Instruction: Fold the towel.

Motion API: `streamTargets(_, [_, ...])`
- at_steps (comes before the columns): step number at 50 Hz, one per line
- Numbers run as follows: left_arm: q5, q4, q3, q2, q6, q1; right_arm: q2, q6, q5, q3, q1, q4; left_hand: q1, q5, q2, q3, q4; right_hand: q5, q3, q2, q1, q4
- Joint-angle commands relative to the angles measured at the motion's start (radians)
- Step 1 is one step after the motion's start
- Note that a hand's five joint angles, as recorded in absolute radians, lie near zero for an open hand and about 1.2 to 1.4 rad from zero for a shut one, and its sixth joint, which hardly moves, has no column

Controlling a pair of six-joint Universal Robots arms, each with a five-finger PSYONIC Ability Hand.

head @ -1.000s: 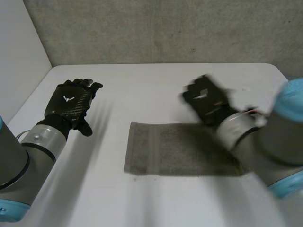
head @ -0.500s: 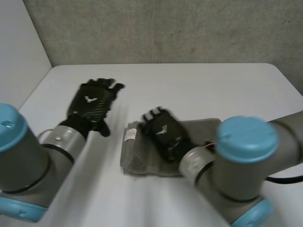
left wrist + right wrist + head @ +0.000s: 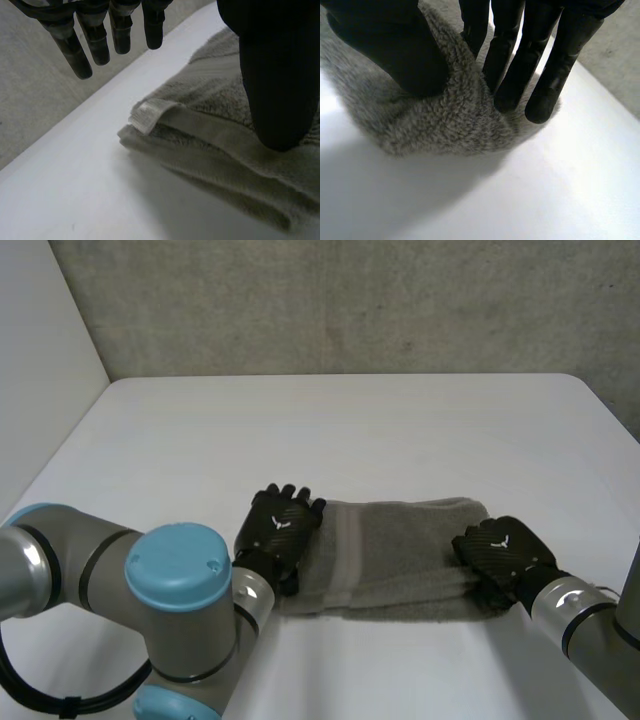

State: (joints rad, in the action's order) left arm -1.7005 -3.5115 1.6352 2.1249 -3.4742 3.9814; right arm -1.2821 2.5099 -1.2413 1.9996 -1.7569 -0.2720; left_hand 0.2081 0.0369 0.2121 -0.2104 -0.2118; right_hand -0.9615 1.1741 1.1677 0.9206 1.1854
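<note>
The grey towel [image 3: 410, 550] lies folded in a long strip near the table's front. My left hand [image 3: 280, 530] rests on its left end, open: the fingers [image 3: 95, 35] reach straight out past the towel's layered corner [image 3: 150, 112], and the thumb [image 3: 277, 75] presses on the cloth. My right hand [image 3: 503, 555] is at the towel's right end. There its thumb [image 3: 390, 45] and fingers [image 3: 545, 65] pinch a raised bunch of towel [image 3: 445, 120] between them.
The white table [image 3: 350, 430] stretches wide behind the towel up to a grey wall [image 3: 350, 300]. A white side wall [image 3: 40, 340] stands at the left. My left arm's elbow [image 3: 180, 570] bulks large at the front left.
The left hand swung in from the far left onto the towel's left end. The right hand crossed from the towel's left part to its right end and closed on it. The towel looks shorter and thicker.
</note>
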Motion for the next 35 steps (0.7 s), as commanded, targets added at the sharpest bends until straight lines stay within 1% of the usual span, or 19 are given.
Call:
streamTargets(1, [0.004, -0.001, 0.055, -0.074, 0.0, -0.028, 0.0, -0.128, -0.095, -0.073, -0.055, -0.021, 0.032, 0.028, 0.028, -0.03, -0.028, -0.26, 0.222, 0.229, 0.476, 0.211])
streamTargets(2, [0.002, -0.001, 0.067, -0.097, 0.0, -0.03, 0.0, -0.153, -0.116, -0.105, -0.111, -0.021, 0.032, 0.028, 0.028, -0.03, -0.028, -0.26, 0.222, 0.229, 0.476, 0.211])
streamTargets(3, [0.002, -0.001, 0.067, -0.097, 0.0, -0.03, 0.0, -0.154, -0.116, -0.105, -0.111, -0.021, 0.032, 0.028, 0.028, -0.03, -0.028, -0.26, 0.222, 0.229, 0.476, 0.211])
streamTargets(5, [0.001, -0.003, 0.089, -0.146, -0.002, -0.022, 0.012, -0.187, -0.165, -0.188, -0.256, -0.023, 0.032, 0.028, 0.028, -0.03, -0.028, -0.26, 0.222, 0.229, 0.476, 0.211])
streamTargets(6, [0.001, -0.003, 0.089, -0.146, -0.002, -0.022, 0.012, -0.187, -0.165, -0.188, -0.257, -0.023, 0.032, 0.028, 0.028, -0.03, -0.028, -0.26, 0.222, 0.229, 0.476, 0.211])
streamTargets(8, [-0.005, 0.002, 0.109, -0.196, -0.002, -0.01, 0.045, -0.219, -0.205, -0.278, -0.378, -0.021, 0.026, 0.023, 0.022, -0.024, -0.022, -0.26, 0.222, 0.229, 0.476, 0.211])
streamTargets(11, [-0.018, 0.003, 0.124, -0.224, -0.002, 0.008, 0.073, -0.241, -0.217, -0.321, -0.429, -0.019, 0.02, 0.017, 0.016, -0.018, -0.016, -0.26, 0.222, 0.229, 0.476, 0.211])
streamTargets(16, [-0.064, 0.005, 0.208, -0.351, -0.005, 0.161, 0.199, -0.348, -0.214, -0.447, -0.614, -0.013, 0.014, 0.011, 0.01, -0.012, -0.011, -0.26, 0.222, 0.229, 0.476, 0.211])
streamTargets(19, [-0.062, 0.005, 0.225, -0.376, -0.003, 0.203, 0.236, -0.368, -0.211, -0.463, -0.653, -0.018, 0.014, 0.011, 0.01, -0.012, -0.011, -0.26, 0.222, 0.229, 0.476, 0.211])
streamTargets(21, [-0.057, 0.005, 0.255, -0.417, -0.002, 0.278, 0.311, -0.399, -0.199, -0.486, -0.708, -0.018, 0.011, 0.008, 0.007, -0.009, -0.008, -0.26, 0.222, 0.229, 0.476, 0.211])
streamTargets(24, [-0.045, 0.005, 0.276, -0.447, 0.0, 0.326, 0.361, -0.408, -0.181, -0.498, -0.734, -0.023, 0.011, 0.008, 0.007, -0.009, -0.008, -0.26, 0.222, 0.229, 0.476, 0.211])
streamTargets(27, [-0.031, 0.005, 0.281, -0.451, 0.0, 0.337, 0.372, -0.408, -0.173, -0.504, -0.739, -0.023, 0.011, 0.008, 0.007, -0.009, -0.008, -0.26, 0.222, 0.229, 0.476, 0.211])
streamTargets(28, [-0.015, 0.005, 0.285, -0.451, 0.0, 0.338, 0.372, -0.402, -0.168, -0.512, -0.739, -0.023, 0.011, 0.008, 0.007, -0.009, -0.008, -0.13, 0.092, 0.099, 0.346, 0.081])
streamTargets(29, [0.004, 0.006, 0.285, -0.453, 0.003, 0.337, 0.363, -0.387, -0.167, -0.515, -0.734, -0.024, 0.011, 0.008, 0.007, -0.009, -0.008, 0.243, -0.281, -0.275, -0.027, -0.292])
streamTargets(30, [0.004, 0.006, 0.285, -0.453, 0.003, 0.337, 0.363, -0.387, -0.167, -0.515, -0.734, -0.024, 0.011, 0.008, 0.007, -0.009, -0.008, 0.247, -0.285, -0.278, -0.031, -0.296])
streamTargets(31, [0.019, 0.005, 0.285, -0.451, 0.004, 0.332, 0.343, -0.367, -0.173, -0.513, -0.73, -0.024, 0.014, 0.011, 0.01, -0.012, -0.01, 0.7, -0.738, -0.732, -0.485, -0.749])
streamTargets(32, [0.03, 0.005, 0.284, -0.453, 0.009, 0.328, 0.304, -0.332, -0.179, -0.506, -0.73, -0.024, 0.014, 0.011, 0.01, -0.012, -0.011, 0.961, -1.0, -0.993, -0.746, -1.011])
streamTargets(33, [0.03, 0.005, 0.284, -0.453, 0.009, 0.328, 0.303, -0.332, -0.179, -0.506, -0.73, -0.024, 0.014, 0.011, 0.01, -0.012, -0.011, 0.961, -1.0, -0.993, -0.746, -1.011])
streamTargets(35, [0.038, 0.003, 0.278, -0.451, 0.017, 0.318, 0.213, -0.199, -0.187, -0.486, -0.704, -0.02, 0.017, 0.014, 0.013, -0.015, -0.013, 0.961, -1.0, -0.993, -0.746, -1.011])
